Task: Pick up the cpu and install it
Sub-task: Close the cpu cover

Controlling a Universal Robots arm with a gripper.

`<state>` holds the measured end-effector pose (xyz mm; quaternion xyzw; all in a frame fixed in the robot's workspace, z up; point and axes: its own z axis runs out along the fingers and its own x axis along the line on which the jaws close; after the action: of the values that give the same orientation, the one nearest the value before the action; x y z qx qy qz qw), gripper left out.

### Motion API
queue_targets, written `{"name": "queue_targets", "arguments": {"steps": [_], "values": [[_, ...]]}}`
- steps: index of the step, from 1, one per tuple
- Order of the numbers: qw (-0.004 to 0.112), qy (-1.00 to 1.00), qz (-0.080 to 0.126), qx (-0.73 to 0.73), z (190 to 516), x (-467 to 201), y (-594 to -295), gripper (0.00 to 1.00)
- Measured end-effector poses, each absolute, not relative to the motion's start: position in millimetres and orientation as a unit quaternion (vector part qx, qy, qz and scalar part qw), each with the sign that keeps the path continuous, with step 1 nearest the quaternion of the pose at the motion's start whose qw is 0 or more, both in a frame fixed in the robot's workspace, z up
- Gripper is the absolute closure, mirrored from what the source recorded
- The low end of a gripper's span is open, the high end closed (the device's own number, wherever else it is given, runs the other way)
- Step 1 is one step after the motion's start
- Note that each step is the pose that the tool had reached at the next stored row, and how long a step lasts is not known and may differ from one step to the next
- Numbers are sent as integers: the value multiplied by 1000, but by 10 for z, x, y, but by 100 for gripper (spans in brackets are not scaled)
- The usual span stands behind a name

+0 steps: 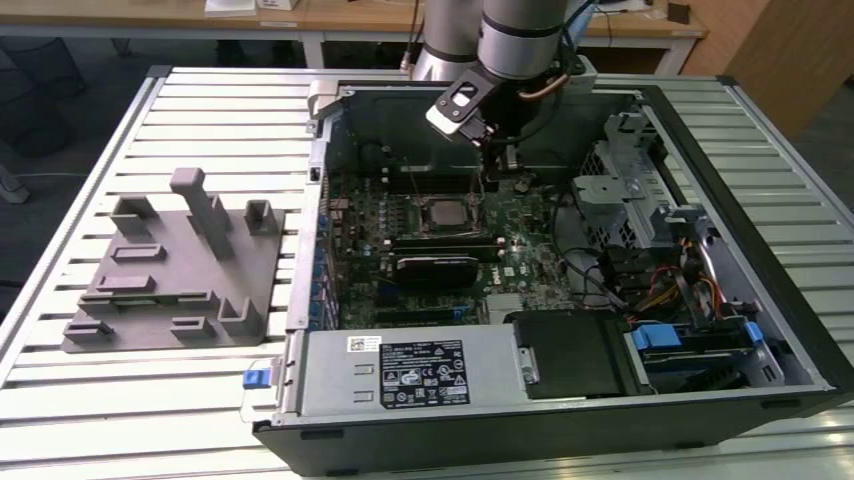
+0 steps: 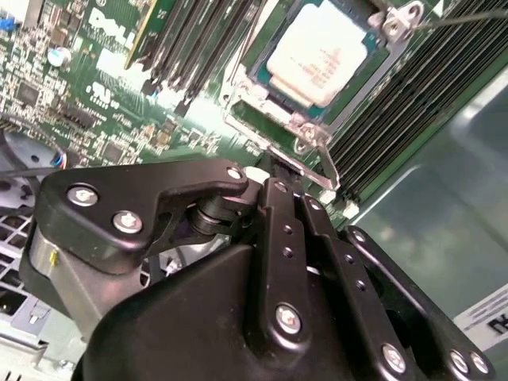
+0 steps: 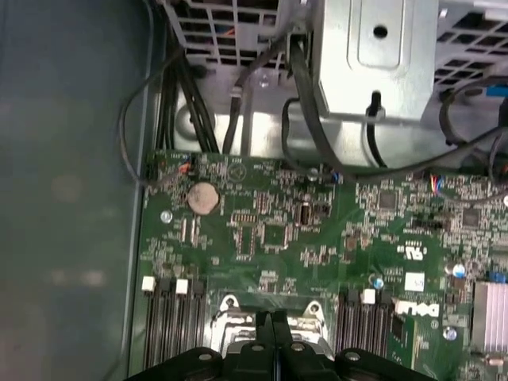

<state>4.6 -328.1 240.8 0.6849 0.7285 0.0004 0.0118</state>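
The cpu [image 1: 441, 212] lies flat in its socket on the green motherboard [image 1: 514, 262] inside the open computer case; its silvery top [image 2: 317, 51] shows in the second wrist view, framed by the metal socket bracket [image 2: 309, 135]. My gripper [image 1: 498, 172] hangs over the board, just beyond the socket toward the back of the case. Its black fingers [image 3: 262, 329] are pressed together with nothing between them, the tips [image 2: 278, 186] close above the socket's edge. In the first wrist view the fingers hide most of the socket.
A grey plastic fixture [image 1: 174, 265] with upright blocks sits on the slatted table at the exterior view's left. Memory slots [image 2: 413, 103] flank the socket. Cables [image 3: 305, 119] and a metal drive cage [image 3: 381, 55] crowd the case's side; the power supply [image 1: 400, 370] lies at the front.
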Motion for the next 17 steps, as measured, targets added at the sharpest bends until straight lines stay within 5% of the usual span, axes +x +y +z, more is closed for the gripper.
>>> {"name": "queue_targets", "arguments": {"steps": [17], "values": [[12,729,0,685,2307,-317,-3281,89]]}}
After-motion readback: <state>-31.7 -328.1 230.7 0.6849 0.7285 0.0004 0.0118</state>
